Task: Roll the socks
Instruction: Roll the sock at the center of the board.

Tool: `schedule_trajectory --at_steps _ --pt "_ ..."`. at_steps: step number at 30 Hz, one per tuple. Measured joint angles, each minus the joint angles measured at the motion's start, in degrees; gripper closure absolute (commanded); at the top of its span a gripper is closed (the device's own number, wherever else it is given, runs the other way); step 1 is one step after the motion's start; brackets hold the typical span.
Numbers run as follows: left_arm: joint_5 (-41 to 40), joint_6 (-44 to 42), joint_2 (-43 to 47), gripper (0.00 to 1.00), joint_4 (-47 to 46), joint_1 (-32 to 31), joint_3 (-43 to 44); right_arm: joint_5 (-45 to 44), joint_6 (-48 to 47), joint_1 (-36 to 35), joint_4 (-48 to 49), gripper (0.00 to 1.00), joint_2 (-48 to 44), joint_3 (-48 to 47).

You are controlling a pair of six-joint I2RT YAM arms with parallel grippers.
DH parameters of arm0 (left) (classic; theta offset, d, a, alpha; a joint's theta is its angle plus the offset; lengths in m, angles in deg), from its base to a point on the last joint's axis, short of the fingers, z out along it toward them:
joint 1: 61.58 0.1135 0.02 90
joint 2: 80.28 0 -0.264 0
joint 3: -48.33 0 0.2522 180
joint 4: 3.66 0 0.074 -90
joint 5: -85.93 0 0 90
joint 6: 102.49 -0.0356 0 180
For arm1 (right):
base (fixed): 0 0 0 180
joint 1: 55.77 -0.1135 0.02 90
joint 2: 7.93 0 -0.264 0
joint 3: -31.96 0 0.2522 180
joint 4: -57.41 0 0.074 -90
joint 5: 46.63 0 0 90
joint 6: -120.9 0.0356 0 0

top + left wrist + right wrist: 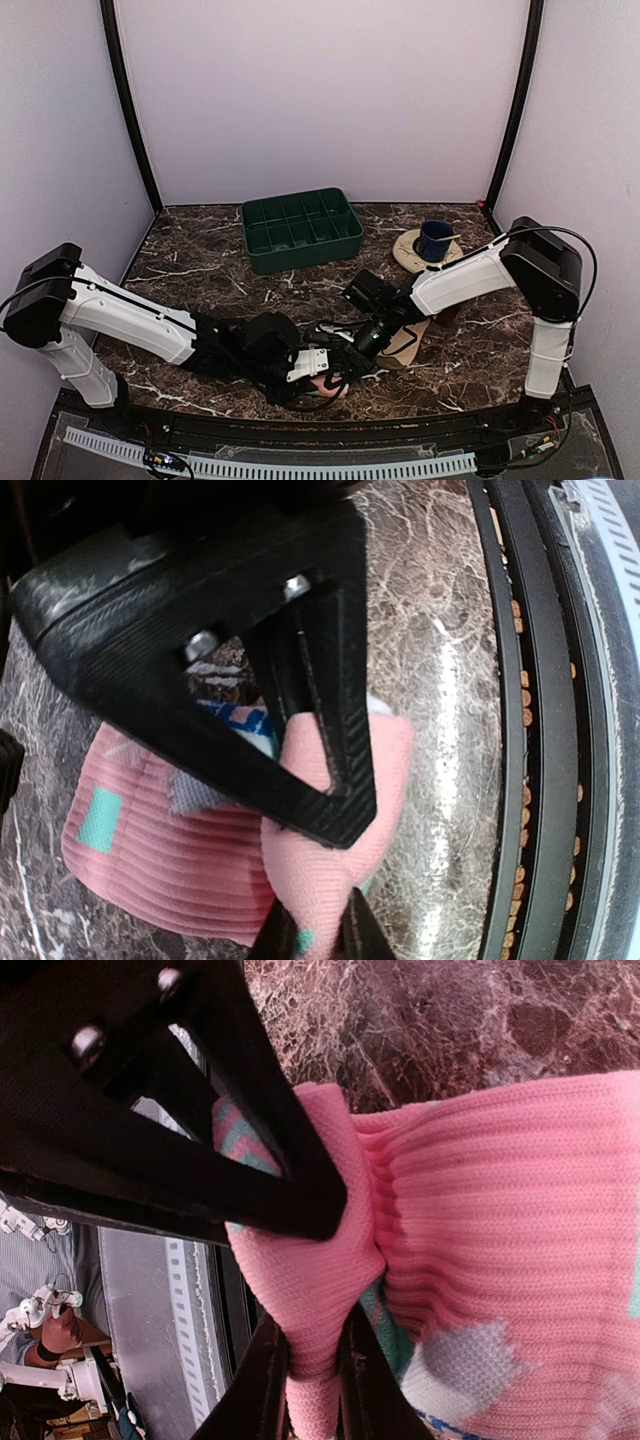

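Observation:
The pink sock [328,386] with teal and white patches lies bunched near the table's front edge, between both grippers. My left gripper [322,372] is shut on a fold of it; in the left wrist view the fold [330,870] is pinched between the two fingertips [272,935]. My right gripper [362,348] is shut on another fold of the same sock [320,1290], with the ribbed cuff [500,1200] beside it. The tan-beige sock [405,343] lies flat under the right arm, its dark maroon end [447,314] showing to the right.
A green compartment tray [300,229] stands at the back centre. A blue cup [435,240] sits on a tan saucer [412,252] at the back right. The black front rail [520,730] runs close beside the pink sock.

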Motion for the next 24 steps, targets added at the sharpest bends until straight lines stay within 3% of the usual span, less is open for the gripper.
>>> schedule_trajectory --at_steps 2,7,13,24 --pt "0.1 0.1 -0.2 1.0 0.7 0.0 0.5 0.0 0.0 0.0 0.0 0.97 0.0 0.0" --pt "0.5 0.5 -1.3 1.0 2.0 0.0 1.8 0.0 0.2 0.3 -0.2 0.82 0.0 0.3" --pt "3.7 1.6 -2.0 1.0 2.6 1.3 2.5 0.2 1.7 1.1 1.4 0.71 -0.2 1.6" --pt "16.6 2.7 -5.6 1.0 7.5 6.9 7.5 -1.2 5.7 2.4 6.6 0.65 -3.5 6.3"
